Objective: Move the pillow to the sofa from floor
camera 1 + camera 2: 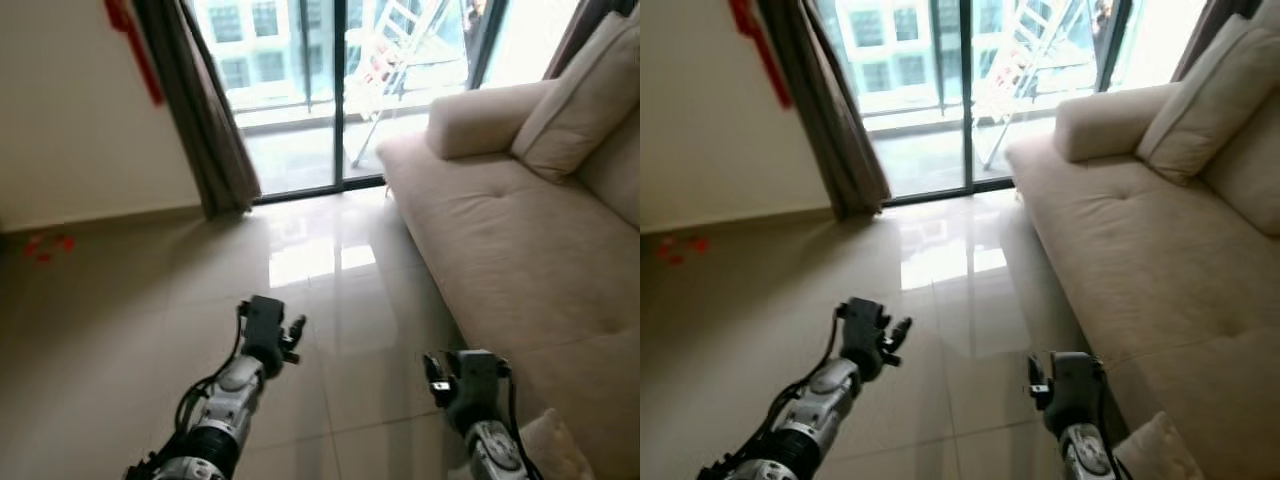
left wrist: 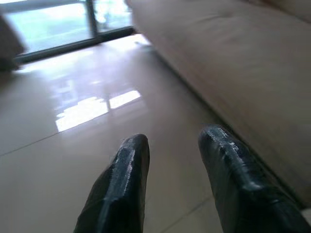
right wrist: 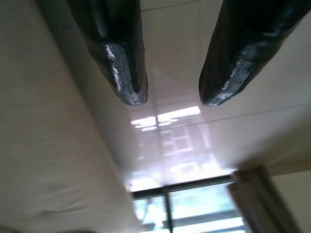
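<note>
Nearest the head camera, at about five o'clock, a beige pillow corner lies on the floor against the foot of the sofa, partly hidden behind the right arm. Both arms reach forward over the tiles: the left pincer at seven o'clock and the right pincer at five o'clock each hold nothing, fingers spread. Another cushion leans on the sofa back at two o'clock. Judging by its plump cloth look, the pillow should be light, soft and yielding, not fragile. Pinching a corner or a bunched edge would likely hold best; a broad face may slip.
</note>
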Motion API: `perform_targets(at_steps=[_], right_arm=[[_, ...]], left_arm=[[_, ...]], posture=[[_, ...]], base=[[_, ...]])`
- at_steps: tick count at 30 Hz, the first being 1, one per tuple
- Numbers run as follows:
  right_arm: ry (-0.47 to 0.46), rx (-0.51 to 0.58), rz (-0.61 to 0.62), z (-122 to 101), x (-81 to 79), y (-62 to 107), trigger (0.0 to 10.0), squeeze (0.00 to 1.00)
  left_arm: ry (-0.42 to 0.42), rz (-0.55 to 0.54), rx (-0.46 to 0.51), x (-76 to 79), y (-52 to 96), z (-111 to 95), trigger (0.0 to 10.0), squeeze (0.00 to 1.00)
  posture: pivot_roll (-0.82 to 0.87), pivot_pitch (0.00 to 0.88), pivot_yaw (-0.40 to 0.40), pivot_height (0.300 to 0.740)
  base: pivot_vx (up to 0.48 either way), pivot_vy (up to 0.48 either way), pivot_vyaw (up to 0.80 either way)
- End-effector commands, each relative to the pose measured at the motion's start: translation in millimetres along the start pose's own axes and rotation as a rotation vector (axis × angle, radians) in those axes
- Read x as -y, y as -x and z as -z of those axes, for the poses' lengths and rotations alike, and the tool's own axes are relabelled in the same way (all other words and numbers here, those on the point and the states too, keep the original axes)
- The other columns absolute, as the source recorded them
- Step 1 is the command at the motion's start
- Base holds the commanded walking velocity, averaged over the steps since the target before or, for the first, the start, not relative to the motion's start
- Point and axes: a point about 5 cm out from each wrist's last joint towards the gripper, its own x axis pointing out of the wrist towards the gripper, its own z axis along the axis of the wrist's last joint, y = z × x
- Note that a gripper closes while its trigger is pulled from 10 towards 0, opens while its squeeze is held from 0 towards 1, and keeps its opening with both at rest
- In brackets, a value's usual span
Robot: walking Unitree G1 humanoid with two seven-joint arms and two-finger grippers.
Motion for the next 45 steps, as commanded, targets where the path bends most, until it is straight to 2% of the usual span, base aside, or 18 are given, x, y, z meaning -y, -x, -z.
perform_targets(at_steps=[1, 45], right_arm=[[-0.013, -0.013, -0.002, 2.6, -2.7, 1.9, 10.0, 0.00], [-0.009, -0.016, 0.043, 3.0, 2.8, 11.3, 10.0, 0.00]], left_arm=[[0.006, -0.003, -0.025, -2.7, 1.8, 4.5, 10.0, 0.00], [0.028, 0.044, -0.068, 4.5, 2.4, 21.8, 10.0, 0.00]], posture=[[0.05, 0.000, 0.063, 0.740], [0.02, 0.000, 0.067, 0.740]], base=[[0.000, 0.480, -0.77], [0.000, 0.050, -0.77]])
